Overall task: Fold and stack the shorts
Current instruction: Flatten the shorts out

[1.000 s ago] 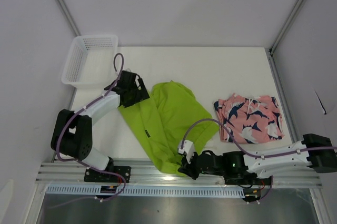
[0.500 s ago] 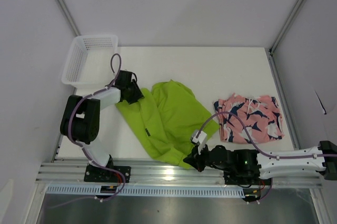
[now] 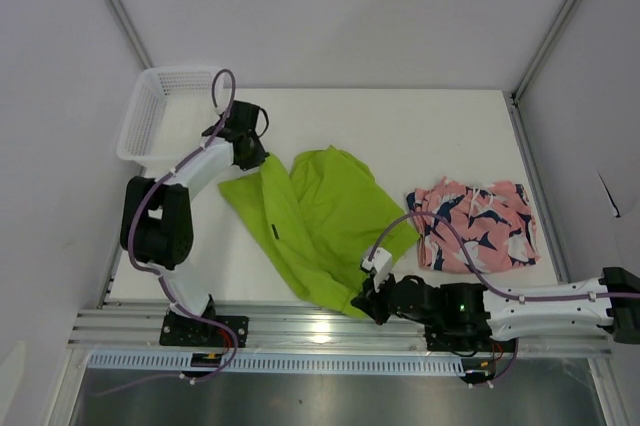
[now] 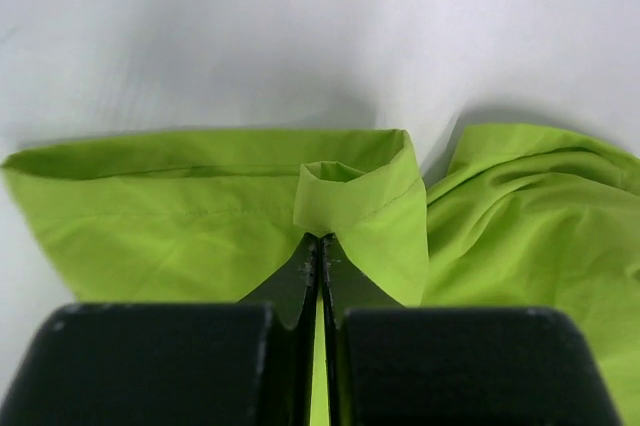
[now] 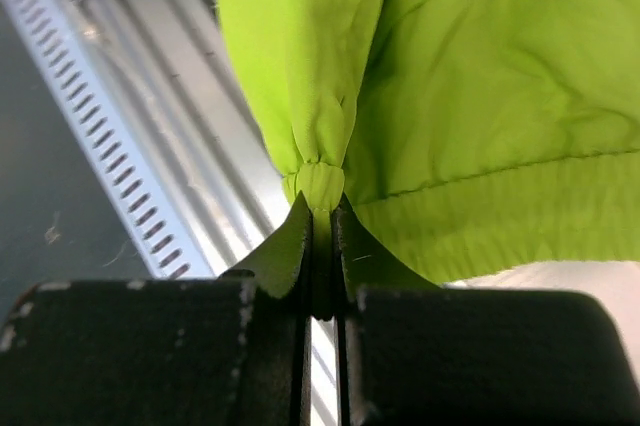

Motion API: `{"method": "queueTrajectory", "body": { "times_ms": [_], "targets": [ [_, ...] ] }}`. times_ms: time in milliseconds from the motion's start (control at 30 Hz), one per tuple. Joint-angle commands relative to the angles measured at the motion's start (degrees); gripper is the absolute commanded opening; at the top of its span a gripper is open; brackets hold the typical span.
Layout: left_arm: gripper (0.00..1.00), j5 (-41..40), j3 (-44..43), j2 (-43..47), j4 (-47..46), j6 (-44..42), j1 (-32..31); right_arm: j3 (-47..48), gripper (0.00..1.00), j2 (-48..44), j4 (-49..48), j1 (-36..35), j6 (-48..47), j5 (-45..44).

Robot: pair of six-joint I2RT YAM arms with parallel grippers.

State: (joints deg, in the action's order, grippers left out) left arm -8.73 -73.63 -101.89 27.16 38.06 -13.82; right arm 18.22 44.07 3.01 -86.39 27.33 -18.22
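Green shorts [image 3: 330, 208] span left pincer [image 4: 321, 241] to right pincer [image 5: 320, 211].

No words, brands, numbers or signs can be read in any view. A small dark tag [image 3: 273, 232] on the lime-green shorts [image 3: 335, 206], between the left gripper [image 3: 257, 156] and the right gripper [image 3: 362, 299], is too small to read.

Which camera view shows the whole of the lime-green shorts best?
Top external: the lime-green shorts show whole, stretched between both arms. Left wrist shows only the hem fold pinched by the left gripper; right wrist only the bunched edge in the right gripper.
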Motion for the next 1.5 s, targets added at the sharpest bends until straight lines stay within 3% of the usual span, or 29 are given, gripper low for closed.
{"method": "queueTrajectory", "body": {
  "times_ms": [0, 100, 333, 433, 600, 767, 900, 1000, 1100, 1133, 1300, 1400, 1467],
  "targets": [
    [0.00, -7.78, -4.68, 4.94, 10.18, -2.38, -0.68, 5.14, 0.00, 1.71, 3.93, 2.26, -1.22, -3.49],
    [0.00, -8.94, -6.26, 8.36, 14.58, -2.21, 0.28, 9.27, 0.00, 3.03, 7.53, 7.78, -4.21, -3.05],
    [0.00, -2.16, -10.65, 20.04, 22.05, 1.13, 8.63, 21.67, 0.00, 5.05, 13.77, 23.61, -13.61, 9.94],
    [0.00, -4.97, -12.50, 26.64, 26.36, 2.63, 9.60, 25.63, 0.00, 5.06, 13.43, 25.22, -14.24, 17.50],
    [0.00, -3.93, -16.37, 33.76, 28.57, 2.72, 13.55, 34.42, 0.00, 7.16, 17.30, 23.10, -14.67, 13.21],
    [0.00, -2.60, -31.65, 31.84, 32.43, 5.09, 15.76, 49.05, 0.00, 12.25, 19.66, 32.66, -16.87, 19.16],
    [0.00, -4.53, -43.25, 31.57, 35.41, 7.28, 17.77, 61.37, 0.00, 19.81, 23.35, 44.97, -16.87, 31.81],
    [0.00, -7.69, -51.52, 33.85, 37.09, 8.51, 17.96, 67.27, 0.00, 20.53, 23.19, 45.52, -17.31, 36.65],
    [0.00, -9.28, -47.42, 43.15, 29.93, 9.04, 18.04, 69.76, 0.00, 17.91, 22.23, 44.73, -17.75, 41.84],
    [0.00, -10.50, -40.96, 46.22, 27.45, 8.87, 18.04, 70.28, 0.00, 17.11, 21.87, 43.51, -17.75, 42.21],
    [0.00, -15.52, -31.41, 61.96, 14.09, 7.91, 17.96, 72.83, 0.00, 14.20, 22.30, 41.21, -16.09, 44.06],
    [0.00, -16.49, -34.55, 61.20, 13.09, 5.80, 18.04, 76.34, 0.00, 15.25, 25.11, 42.09, -16.17, 40.22],
    [0.00, -15.09, -37.55, 55.33, 15.29, 5.36, 17.96, 80.99, 0.00, 19.10, 27.91, 46.12, -16.17, 41.49]
  ]
}}
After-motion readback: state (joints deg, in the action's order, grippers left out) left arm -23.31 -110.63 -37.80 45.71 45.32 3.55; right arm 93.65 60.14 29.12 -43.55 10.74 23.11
